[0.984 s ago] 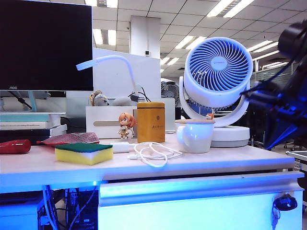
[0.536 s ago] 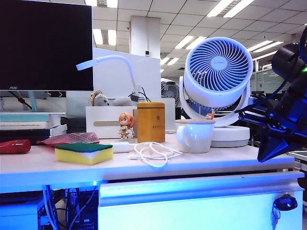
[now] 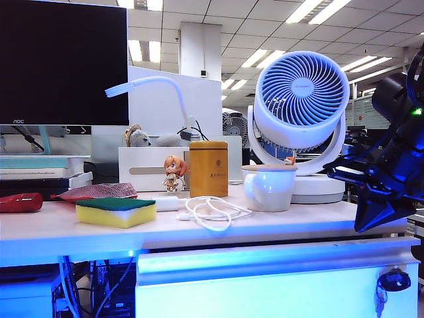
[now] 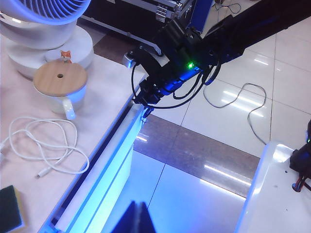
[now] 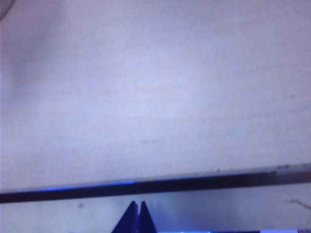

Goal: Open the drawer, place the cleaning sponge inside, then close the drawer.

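The cleaning sponge (image 3: 116, 212), yellow foam with a dark green top, lies on the left of the desk; a corner of it (image 4: 8, 215) shows in the left wrist view. The drawer (image 3: 278, 281) is the wide white front under the desktop, lit blue, with keys (image 3: 394, 279) hanging at its right end. My right gripper (image 3: 363, 224) is shut with nothing in it and points down at the desk's right front edge, just above the drawer's top strip (image 5: 218, 208). My left gripper (image 4: 138, 208) is shut and holds nothing, out in front of the drawer front (image 4: 109, 182); the exterior view does not show it.
A white mug with a wooden lid (image 3: 268, 187), a coiled white cable (image 3: 212, 213), a yellow tin (image 3: 208, 168), a figurine (image 3: 174, 172), a white fan (image 3: 301, 109) and a red pouch (image 3: 93, 192) stand on the desk. A monitor (image 3: 63, 63) is at the back left.
My right arm has come down and swung in toward the desk's right front edge. The sponge, the drawer and my left gripper have not moved.
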